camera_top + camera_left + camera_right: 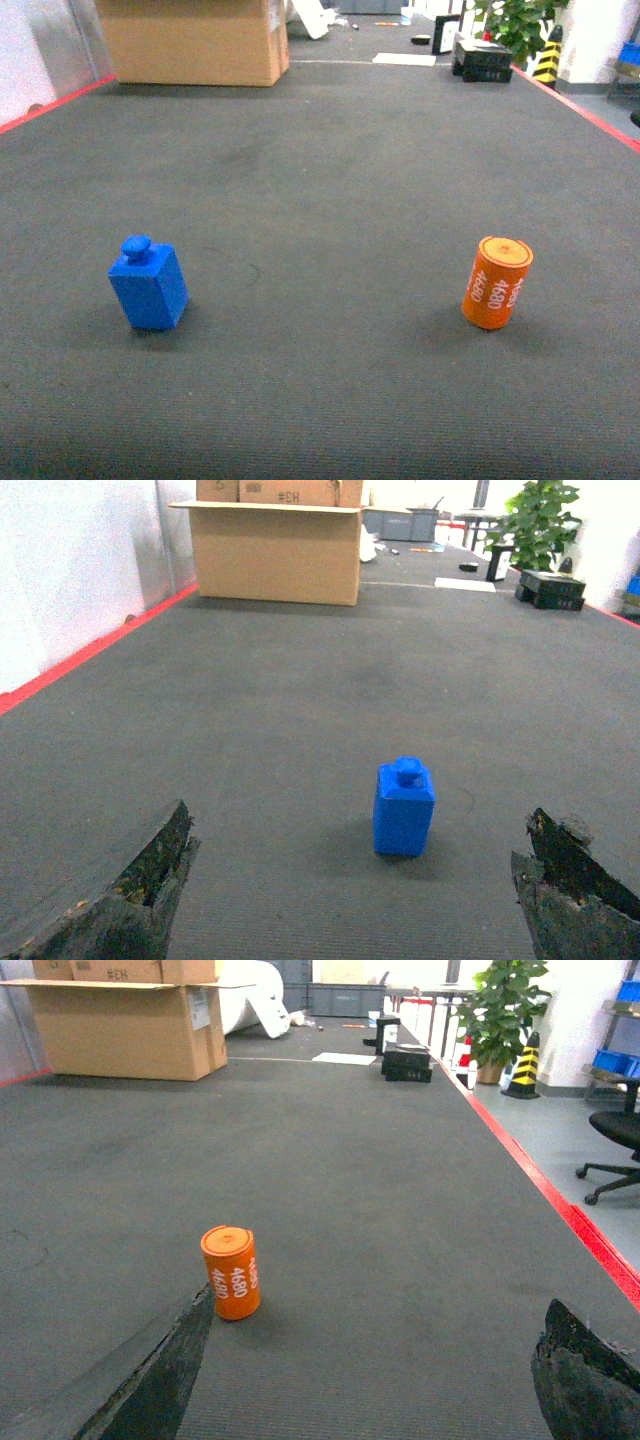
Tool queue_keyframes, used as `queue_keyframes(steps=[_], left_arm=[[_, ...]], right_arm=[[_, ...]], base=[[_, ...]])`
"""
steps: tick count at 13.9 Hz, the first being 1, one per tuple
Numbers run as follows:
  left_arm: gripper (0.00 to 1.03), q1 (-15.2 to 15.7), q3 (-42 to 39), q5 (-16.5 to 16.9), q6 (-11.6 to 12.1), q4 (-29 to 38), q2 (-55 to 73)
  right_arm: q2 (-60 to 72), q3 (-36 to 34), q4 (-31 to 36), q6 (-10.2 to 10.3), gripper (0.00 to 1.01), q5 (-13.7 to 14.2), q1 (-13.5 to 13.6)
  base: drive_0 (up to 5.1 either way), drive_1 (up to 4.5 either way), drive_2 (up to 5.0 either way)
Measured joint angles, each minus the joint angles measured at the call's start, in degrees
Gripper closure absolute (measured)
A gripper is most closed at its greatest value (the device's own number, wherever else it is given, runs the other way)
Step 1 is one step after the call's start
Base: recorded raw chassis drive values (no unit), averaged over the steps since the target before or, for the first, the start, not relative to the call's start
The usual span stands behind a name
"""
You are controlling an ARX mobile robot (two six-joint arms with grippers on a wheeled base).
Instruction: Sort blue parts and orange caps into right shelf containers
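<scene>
Head view: blue block [149, 286] w/ a round knob on top stood lower left on the dark grey carpeted floor [330, 200]. Orange cap [496, 282], a small cylinder w/ white "4680" print, stood lower right, leaning slightly. The two were well apart, nothing btwn them. No arms showed in this view.

Left wrist view: left gripper [365, 900] had its jaws spread wide, one worn dark finger [140, 885] at lower left of frame, the other at lower right. Blue block sat upright on the floor btwn and ahead of them, apart from both, nothing held.

Right wrist view: right gripper [380, 1380] jaws also wide, holding nothing. Orange cap stood just beside the tip of the lower-left finger [165, 1380]; can't tell if touching. Other finger at lower right, well apart from cap.

Background: cardboard box [195, 40] upper left, potted plant [520, 25] upper right, red floor line [555, 1200] along the right edge, black office chair [612, 1140] at far right in right wrist view.
</scene>
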Motion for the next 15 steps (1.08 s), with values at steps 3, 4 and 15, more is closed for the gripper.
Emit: queue_keyframes(steps=[3,4,15], left_arm=[[0.05,0.00,0.00,0.00,0.00,0.00,0.00],[0.05,0.00,0.02,0.00,0.00,0.00,0.00],[0.05,0.00,0.00,0.00,0.00,0.00,0.00]], right_arm=[[0.00,0.00,0.00,0.00,0.03,0.02,0.00],[0.00,0.00,0.00,-0.02,0.03,0.00,0.00],[0.00,0.00,0.00,0.00,0.03,0.02,0.00]], base=[[0.0,0.00,0.0],[0.0,0.00,0.0],[0.0,0.00,0.0]])
